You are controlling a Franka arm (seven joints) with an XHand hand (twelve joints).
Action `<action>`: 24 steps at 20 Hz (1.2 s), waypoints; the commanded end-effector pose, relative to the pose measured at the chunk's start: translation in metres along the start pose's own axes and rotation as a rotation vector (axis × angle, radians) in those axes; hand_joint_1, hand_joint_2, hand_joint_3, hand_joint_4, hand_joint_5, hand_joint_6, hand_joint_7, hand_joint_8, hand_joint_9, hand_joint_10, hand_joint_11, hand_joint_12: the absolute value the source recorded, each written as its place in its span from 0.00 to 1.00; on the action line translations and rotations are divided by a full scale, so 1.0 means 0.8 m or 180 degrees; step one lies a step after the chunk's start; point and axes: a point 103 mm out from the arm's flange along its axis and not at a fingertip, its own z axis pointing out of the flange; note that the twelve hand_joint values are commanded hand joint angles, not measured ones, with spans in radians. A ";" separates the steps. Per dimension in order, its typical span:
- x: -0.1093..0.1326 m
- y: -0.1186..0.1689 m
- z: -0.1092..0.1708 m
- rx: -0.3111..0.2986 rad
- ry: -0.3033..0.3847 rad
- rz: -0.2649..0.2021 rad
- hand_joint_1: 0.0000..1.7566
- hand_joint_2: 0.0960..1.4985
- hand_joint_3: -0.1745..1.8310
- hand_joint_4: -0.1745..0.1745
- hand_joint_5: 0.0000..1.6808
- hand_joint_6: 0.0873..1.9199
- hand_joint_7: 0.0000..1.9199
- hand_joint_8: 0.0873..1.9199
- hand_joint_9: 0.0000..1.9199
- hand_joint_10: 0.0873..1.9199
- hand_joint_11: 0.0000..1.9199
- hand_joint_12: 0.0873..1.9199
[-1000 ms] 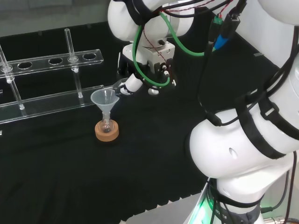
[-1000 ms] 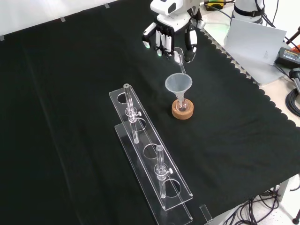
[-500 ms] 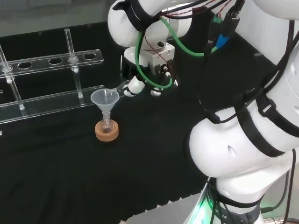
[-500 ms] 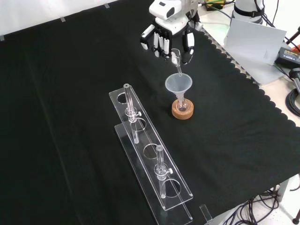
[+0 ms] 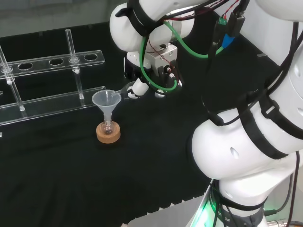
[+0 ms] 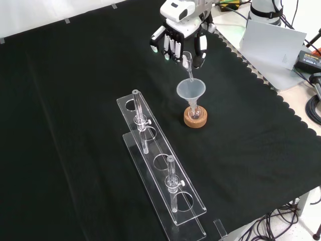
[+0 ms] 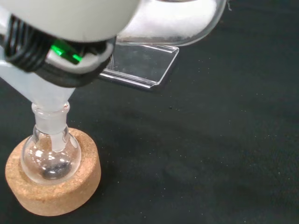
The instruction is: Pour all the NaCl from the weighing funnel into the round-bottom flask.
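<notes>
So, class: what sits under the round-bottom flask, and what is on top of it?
A cork ring sits under the flask; a funnel stands in its neck. Its underside is hidden.

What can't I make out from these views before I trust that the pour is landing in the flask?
- Salt stream: no view shows grains leaving the weighing funnel; too small in the front view.
- Amount in the round-bottom flask: wrist view shows a dark patch at the bottom; whether it is salt is unclear.
- Spout tip inside or above the plastic funnel: clear on clear, cannot tell.
- The hand: its grip is partly hidden by its own fingers.
</notes>
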 end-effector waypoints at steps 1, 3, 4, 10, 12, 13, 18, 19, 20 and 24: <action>0.003 0.004 -0.002 -0.0028 -0.0082 -0.0025 0.66 0.31 0.44 1.00 0.96 0.00 0.89 0.00 0.68 0.03 0.06 0.79; 0.003 0.004 -0.001 -0.0045 -0.0087 -0.0010 0.66 0.31 0.44 1.00 0.96 0.00 0.89 0.00 0.68 0.03 0.06 0.79; 0.003 0.005 0.000 -0.0043 -0.0089 -0.0005 0.66 0.31 0.44 1.00 0.96 0.00 0.89 0.00 0.68 0.03 0.06 0.79; 0.003 0.011 -0.003 -0.0062 -0.0250 -0.0087 0.66 0.31 0.44 1.00 0.96 0.00 0.89 0.00 0.68 0.03 0.06 0.79; 0.003 0.013 -0.003 -0.0070 -0.0346 -0.0146 0.66 0.31 0.44 1.00 0.96 0.00 0.89 0.00 0.68 0.03 0.06 0.79; 0.002 0.014 -0.003 -0.0061 -0.0372 -0.0158 0.66 0.31 0.44 1.00 0.96 0.00 0.89 0.00 0.68 0.03 0.06 0.79; -0.001 0.018 -0.007 -0.0035 -0.0475 -0.0212 0.66 0.31 0.44 1.00 0.96 0.00 0.89 0.00 0.68 0.03 0.06 0.79; -0.002 0.019 -0.007 -0.0023 -0.0487 -0.0215 0.66 0.31 0.44 1.00 0.96 0.00 0.89 0.00 0.68 0.03 0.06 0.79; -0.003 0.020 -0.008 -0.0022 -0.0500 -0.0218 0.66 0.31 0.44 1.00 0.96 0.00 0.89 0.00 0.68 0.03 0.06 0.79; -0.004 0.022 -0.009 -0.0024 -0.0526 -0.0215 0.66 0.31 0.44 1.00 0.96 0.00 0.89 0.00 0.71 0.05 0.10 0.77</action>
